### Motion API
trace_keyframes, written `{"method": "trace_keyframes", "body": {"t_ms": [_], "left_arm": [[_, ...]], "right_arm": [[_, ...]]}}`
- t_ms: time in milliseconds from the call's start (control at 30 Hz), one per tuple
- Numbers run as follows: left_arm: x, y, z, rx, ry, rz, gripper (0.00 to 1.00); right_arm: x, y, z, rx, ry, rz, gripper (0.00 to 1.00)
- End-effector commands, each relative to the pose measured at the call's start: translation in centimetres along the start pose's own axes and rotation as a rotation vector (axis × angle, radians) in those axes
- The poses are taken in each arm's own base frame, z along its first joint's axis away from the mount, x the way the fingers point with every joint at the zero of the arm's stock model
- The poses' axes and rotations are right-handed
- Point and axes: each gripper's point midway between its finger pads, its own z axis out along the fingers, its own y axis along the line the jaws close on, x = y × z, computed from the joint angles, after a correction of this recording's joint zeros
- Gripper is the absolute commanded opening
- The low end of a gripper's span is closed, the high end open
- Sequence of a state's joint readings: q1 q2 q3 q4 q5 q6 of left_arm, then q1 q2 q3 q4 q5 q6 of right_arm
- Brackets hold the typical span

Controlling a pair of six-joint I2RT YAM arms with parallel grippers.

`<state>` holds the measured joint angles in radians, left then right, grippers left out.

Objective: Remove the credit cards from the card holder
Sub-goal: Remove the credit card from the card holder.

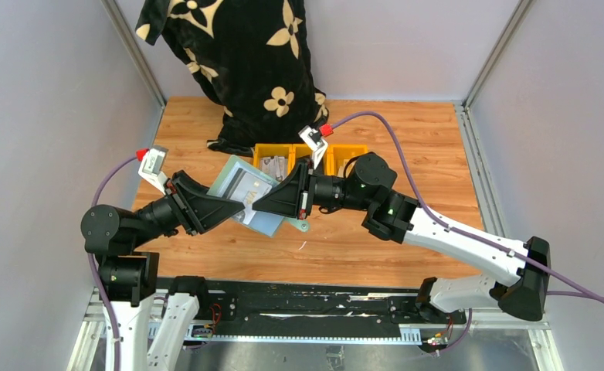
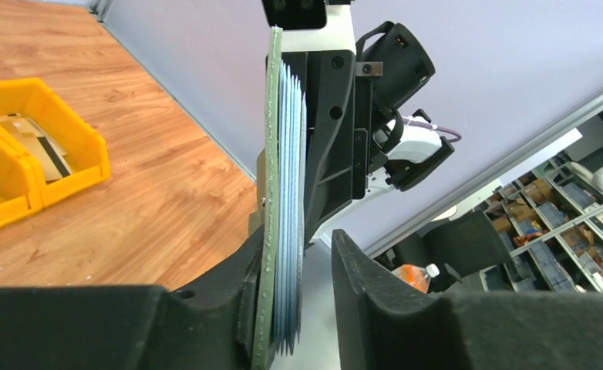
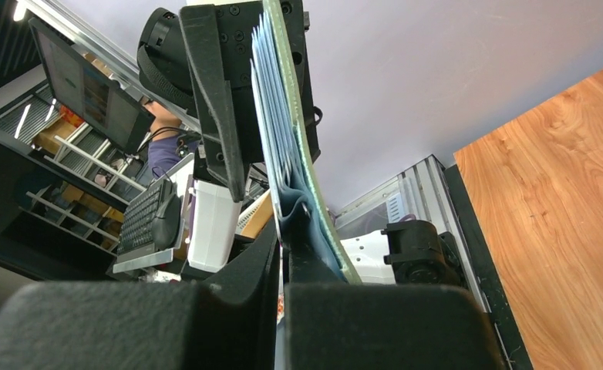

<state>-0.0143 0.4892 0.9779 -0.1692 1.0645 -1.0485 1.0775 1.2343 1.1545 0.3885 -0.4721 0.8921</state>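
Observation:
The sage-green card holder (image 1: 241,189) hangs open above the table between both grippers, its pale blue pockets facing up. A pale card (image 1: 246,185) shows in those pockets. In the left wrist view the card holder (image 2: 271,154) is edge-on and rests against one finger of my left gripper (image 2: 298,247). The other finger (image 2: 360,277) stands apart from it, so this gripper is open. My right gripper (image 3: 281,239) is shut on the edge of the card holder's pockets (image 3: 279,131). The snap tab (image 1: 303,226) dangles below.
Yellow bins (image 1: 345,151) stand in a row behind the grippers. One yellow bin (image 2: 67,123) holds a tan card with a dark stripe (image 2: 32,146). A black cloth with cream flowers (image 1: 245,62) is heaped at the back of the wooden table (image 1: 407,139).

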Motion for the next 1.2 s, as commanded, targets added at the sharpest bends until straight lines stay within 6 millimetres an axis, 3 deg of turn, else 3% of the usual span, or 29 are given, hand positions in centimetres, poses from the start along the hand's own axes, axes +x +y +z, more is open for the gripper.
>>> {"method": "trace_keyframes", "body": {"t_ms": [0,100,200,467,533,633,733,1000,1167], "left_arm": [[0.6,-1.4,-0.3,0.063,0.033,0.008,0.37],[0.4,-1.2,-0.1,0.061,0.036,-0.018,0.45],[0.1,-1.5,0.0,0.076,0.038,-0.041,0.46],[-0.9,-2.2,0.4,0.098,0.033,-0.070,0.20],[-1.1,-2.2,0.4,0.098,0.029,-0.069,0.16],[-1.2,-2.3,0.5,0.096,0.019,-0.066,0.15],[-1.2,-2.2,0.5,0.093,0.018,-0.067,0.15],[-0.9,-2.3,0.3,0.088,0.023,-0.053,0.15],[-0.8,-2.5,0.1,0.092,0.020,-0.026,0.15]], "right_arm": [[-0.6,0.6,0.1,-0.010,-0.001,-0.032,0.00],[-0.2,1.1,0.2,-0.038,0.022,-0.040,0.00],[0.3,1.8,0.4,-0.073,0.051,-0.046,0.00],[1.2,2.8,-0.1,-0.134,0.071,-0.046,0.01],[1.4,3.0,-0.5,-0.144,0.061,-0.048,0.06],[1.1,3.3,-1.1,-0.156,0.027,-0.048,0.24],[0.7,3.5,-1.0,-0.153,0.017,-0.049,0.31],[-0.1,3.4,-0.1,-0.134,0.007,-0.026,0.30],[-0.6,2.2,0.0,-0.074,-0.019,0.004,0.11]]}}
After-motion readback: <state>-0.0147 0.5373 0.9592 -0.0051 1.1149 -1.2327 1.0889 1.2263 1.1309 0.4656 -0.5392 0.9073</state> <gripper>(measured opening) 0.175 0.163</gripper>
